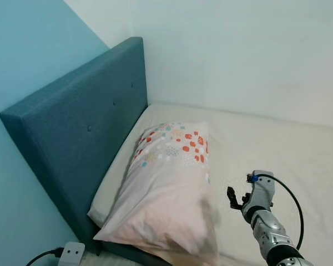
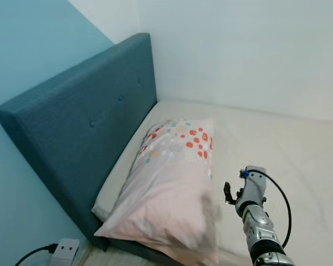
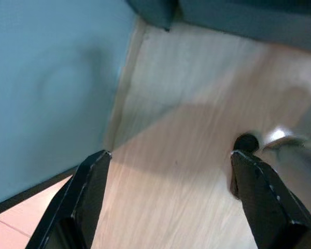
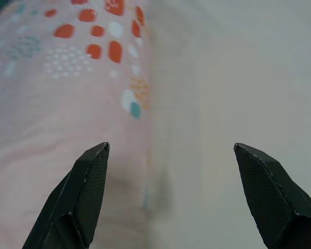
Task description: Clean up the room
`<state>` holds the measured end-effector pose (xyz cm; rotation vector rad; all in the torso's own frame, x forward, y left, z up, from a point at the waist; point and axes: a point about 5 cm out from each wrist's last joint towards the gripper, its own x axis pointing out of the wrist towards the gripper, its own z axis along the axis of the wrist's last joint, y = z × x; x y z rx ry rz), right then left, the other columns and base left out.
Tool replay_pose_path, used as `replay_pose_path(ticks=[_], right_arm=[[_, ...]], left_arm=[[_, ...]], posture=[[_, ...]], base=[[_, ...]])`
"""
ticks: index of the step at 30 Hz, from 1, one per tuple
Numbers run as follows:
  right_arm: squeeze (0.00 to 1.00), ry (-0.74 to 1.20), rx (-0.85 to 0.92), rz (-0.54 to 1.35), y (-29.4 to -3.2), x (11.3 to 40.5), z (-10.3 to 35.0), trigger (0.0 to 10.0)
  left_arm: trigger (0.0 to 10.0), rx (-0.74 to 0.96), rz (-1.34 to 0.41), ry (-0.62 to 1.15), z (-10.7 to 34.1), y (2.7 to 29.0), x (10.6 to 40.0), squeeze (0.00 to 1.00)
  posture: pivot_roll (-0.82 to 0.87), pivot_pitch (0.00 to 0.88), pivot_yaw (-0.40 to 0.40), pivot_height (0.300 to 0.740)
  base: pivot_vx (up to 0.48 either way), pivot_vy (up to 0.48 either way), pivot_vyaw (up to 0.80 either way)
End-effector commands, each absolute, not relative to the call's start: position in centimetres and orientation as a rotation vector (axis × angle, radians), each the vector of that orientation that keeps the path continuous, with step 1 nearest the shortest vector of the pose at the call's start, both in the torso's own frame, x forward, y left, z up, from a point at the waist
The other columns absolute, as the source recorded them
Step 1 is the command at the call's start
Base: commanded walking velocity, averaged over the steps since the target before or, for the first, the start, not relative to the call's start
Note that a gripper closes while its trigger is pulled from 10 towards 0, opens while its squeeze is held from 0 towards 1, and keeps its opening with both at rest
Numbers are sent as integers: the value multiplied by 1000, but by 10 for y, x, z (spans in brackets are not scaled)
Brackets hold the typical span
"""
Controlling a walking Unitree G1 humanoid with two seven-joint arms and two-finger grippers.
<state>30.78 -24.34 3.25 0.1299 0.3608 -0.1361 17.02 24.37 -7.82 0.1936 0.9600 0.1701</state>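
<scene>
Right gripper (image 1: 233,198) is being held out low over the mattress (image 1: 277,149), just beside the pillow (image 1: 166,194), nothing being carried. That's the left eye view: pillow w/ pink cover and orange/teal dots is lying lengthwise along the teal headboard (image 1: 83,127), near end hanging a bit past the mattress edge. The left gripper w/ a black cable is being seen down by the blue wall (image 1: 22,61).

Right eye view: same scene, being shown a bit shifted. Bed is looking bare apart from the pillow, no clutter being spotted on it.

Left wrist view: left gripper (image 3: 171,171) is being hung wide open over the wood floor (image 3: 186,150), nothing between its fingers (image 3: 88,192), next to the blue wall and the dark bed base (image 3: 233,15). Arm is being moved.

Right wrist view: right gripper's fingers (image 4: 85,192) are being spread wide, one over the pillow's edge, the other over the bare sheet. No contact being made as far as can be told.

Progress-wise: pillow is being judged as basically placed at the head of the bed already; maybe a bit of straightening is being left, since it's sitting slightly skewed and overhanging. Rest of the room can't be judged from these views.
</scene>
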Motion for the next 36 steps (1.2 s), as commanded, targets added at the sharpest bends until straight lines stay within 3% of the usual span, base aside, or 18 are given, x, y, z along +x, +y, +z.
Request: replay_pose_path(ticks=[1,9,14,25,28,32,36], right_arm=[[0,347,164,-135,-242,309,34,10000],[0,374,185,-193,-249,307,32,10000],[0,319,298,-215,-254,311,39,10000],[0,296,490,-276,-266,308,40,10000],[0,298,541,-221,-259,305,35,10000],[0,302,579,71,-218,309,33,10000],[0,195,668,146,-204,326,53,10000]], left_arm=[[10000,187,218,953,-76,253,169,0],[10000,-8,286,655,-41,252,226,0],[10000,61,116,552,-27,235,248,0],[10000,60,86,563,-38,236,226,0],[10000,65,82,576,-44,239,215,0],[10000,76,64,592,-51,243,197,0],[10000,99,39,608,-55,248,181,0]], posture=[[32,17,3,635],[51,48,-8,610],[54,71,-2,590],[73,168,-9,545],[82,192,-9,535],[101,239,-3,535],[144,272,0,535]], base=[[0,0,0],[0,0,0],[0,0,0],[0,0,0],[0,0,0],[0,0,0],[0,0,0]])
